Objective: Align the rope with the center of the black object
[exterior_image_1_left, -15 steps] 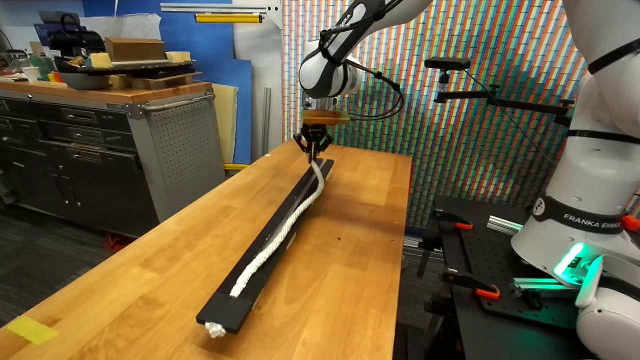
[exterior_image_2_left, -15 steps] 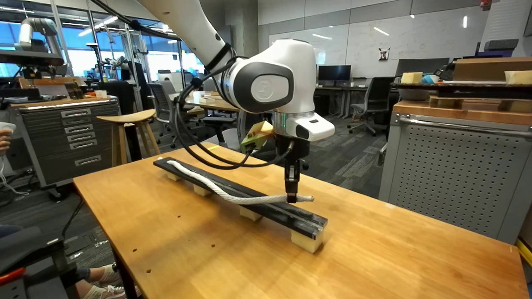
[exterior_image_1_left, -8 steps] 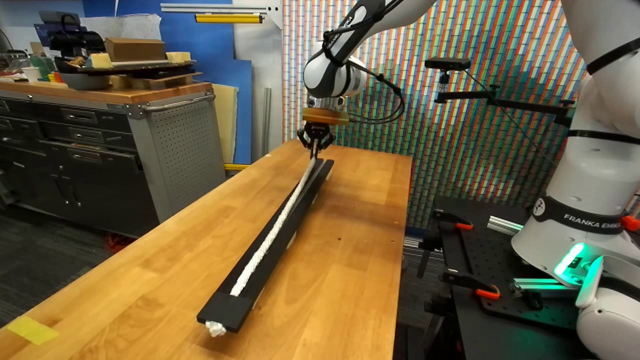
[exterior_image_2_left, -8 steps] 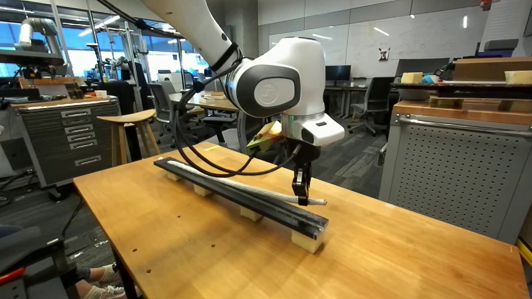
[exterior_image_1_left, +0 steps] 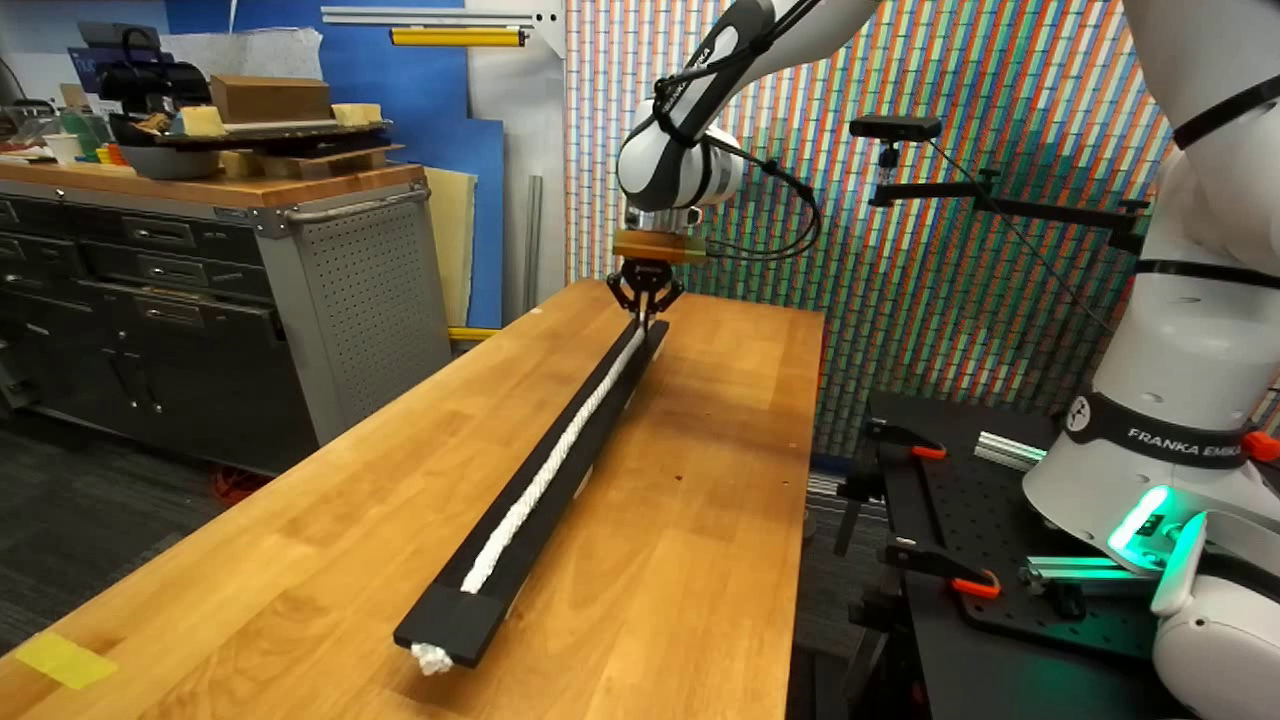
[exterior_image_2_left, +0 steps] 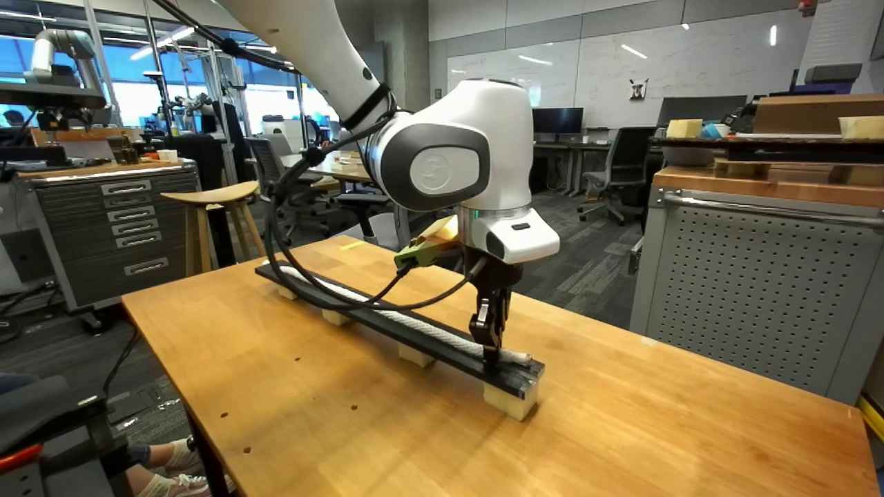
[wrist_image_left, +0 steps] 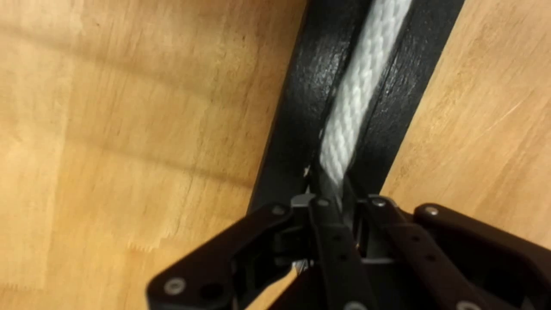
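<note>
Black bar: in an exterior view, one is stretching above one wooden table, one white tuft poking past its near end.
Rope: one, white, is lying along the bar's middle and leading up to the gripper.
Yellow tape: one piece is lying by the table's edge.
Blocks: in an exterior view, four pale ones are showing under the bar.
Gripper: one, pointing down, is pinching the rope near its free end, the tip jutting past the fingers.
Fingers: in the wrist view, two are flanking the rope, the bar showing on both sides; it is dark there, so how deep the rope is sitting is hard to tell.
</note>
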Robot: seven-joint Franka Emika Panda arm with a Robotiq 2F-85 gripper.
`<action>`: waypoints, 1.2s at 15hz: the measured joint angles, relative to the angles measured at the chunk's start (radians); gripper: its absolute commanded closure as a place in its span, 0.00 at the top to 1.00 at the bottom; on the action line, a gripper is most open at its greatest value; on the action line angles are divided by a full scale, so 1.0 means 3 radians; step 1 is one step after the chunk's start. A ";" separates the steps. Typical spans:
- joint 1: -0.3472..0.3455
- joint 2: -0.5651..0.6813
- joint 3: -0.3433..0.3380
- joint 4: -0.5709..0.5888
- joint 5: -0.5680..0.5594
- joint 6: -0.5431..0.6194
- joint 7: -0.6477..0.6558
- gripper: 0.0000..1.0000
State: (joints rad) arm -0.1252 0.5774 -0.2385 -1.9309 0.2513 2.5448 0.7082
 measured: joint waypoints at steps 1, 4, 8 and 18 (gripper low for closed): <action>0.0000 -0.0001 0.0002 -0.0004 0.0003 0.0014 0.0032 0.03; 0.0000 -0.0004 0.0009 -0.0018 0.0056 0.0096 0.0137 0.03; 0.0016 -0.0005 0.0004 -0.0062 0.0075 0.0235 0.0443 0.03; 0.0171 -0.0044 -0.0123 -0.0216 0.0040 0.0418 0.1054 0.03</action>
State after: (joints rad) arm -0.0738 0.5642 -0.2753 -1.9956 0.2634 2.6702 1.0243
